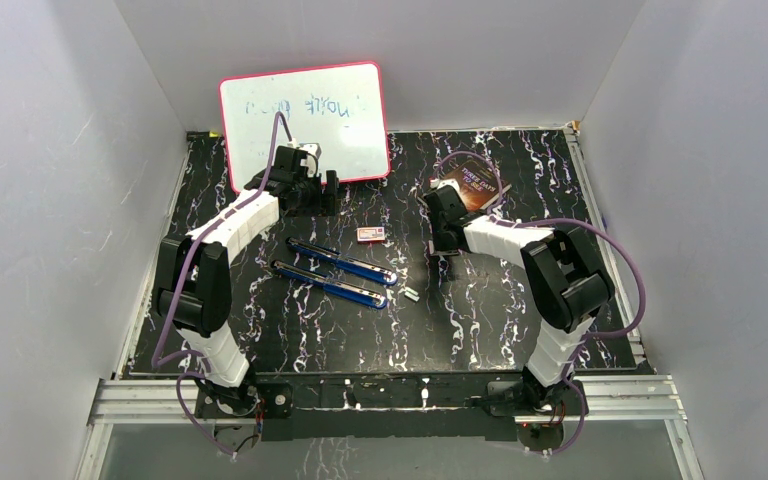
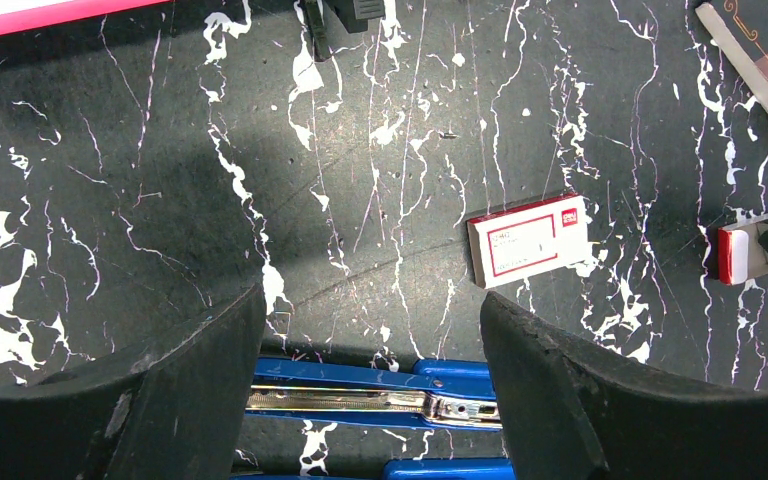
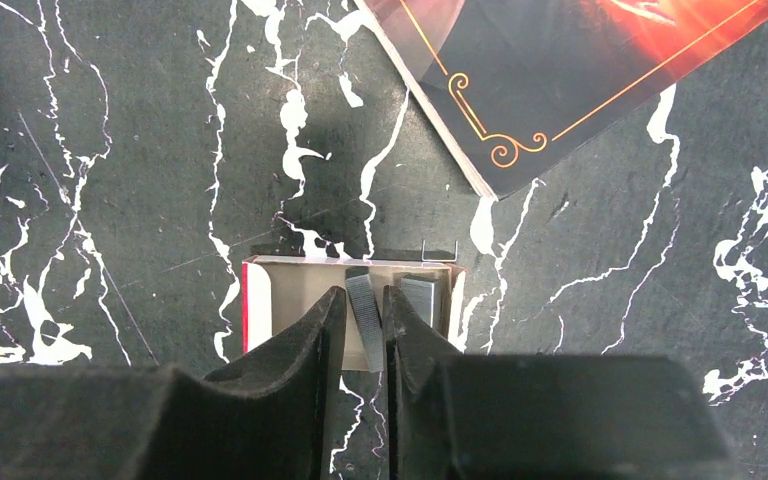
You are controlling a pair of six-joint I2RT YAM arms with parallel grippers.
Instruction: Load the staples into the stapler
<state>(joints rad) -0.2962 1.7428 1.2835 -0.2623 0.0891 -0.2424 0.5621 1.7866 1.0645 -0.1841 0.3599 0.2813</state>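
We're over the small open tray (image 3: 290, 290) on the right-middle of the table (image 1: 500, 330), just near of the book (image 3: 580, 70). The right end effector (image 3: 365, 297) stands narrow, pinched on one staple strip (image 3: 361, 285) with a pad against each long side. The strip sits slightly askew between them, and we can't tell how firm the pinch is.

A second strip (image 3: 420, 300) lies just beside it in the tray, and that's our first worry: a lift could drag the neighbour or tip the light tray. A thin strip held crooked could also twist, break apart, or slip out on the way across.

On the left, the left end effector (image 2: 372, 300) hangs wide open and holds nothing. Below it the stapler (image 2: 360, 400) lies opened out with its metal channel showing. The white box (image 2: 530, 240) sits between stapler and tray.

We judge the carry leftward to be the risky leg. A crooked strip won't drop into that narrow channel, and the unheld stapler could slide if it is nudged.
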